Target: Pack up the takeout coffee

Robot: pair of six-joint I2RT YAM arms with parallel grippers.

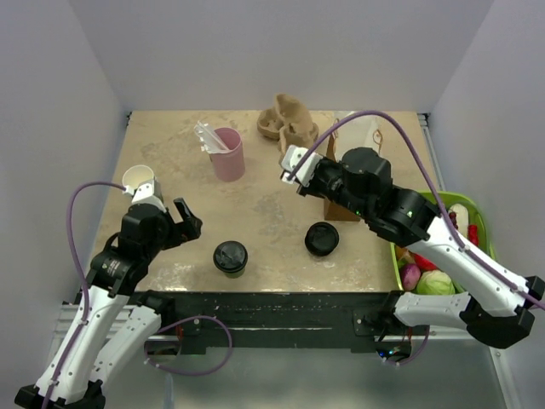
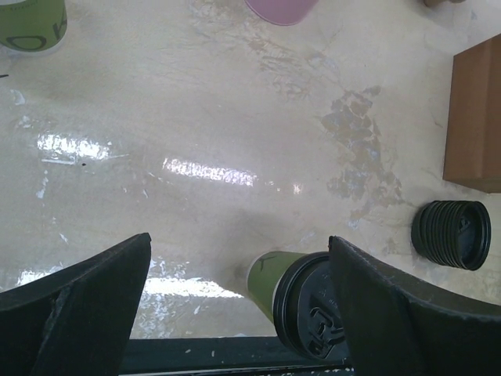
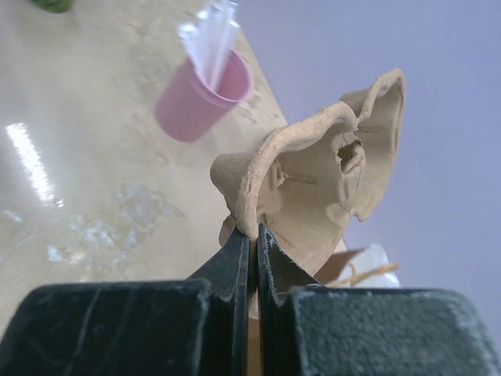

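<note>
Pinching cup carrier [image 3: 313, 180] rim: right claw [image 3: 252, 237] | left claw [image 2: 239, 244] spread near takeout coffee [image 2: 293, 298]

My right gripper [image 3: 252, 235] pinches the thin rim of a brown pulp cup carrier [image 3: 313, 180], jaws pressed nearly together. Farther off to the left, a pink cup [image 3: 196, 102] stands on the glossy table [image 3: 78, 196], holding white pieces [image 3: 211, 35], perhaps straws.
</note>
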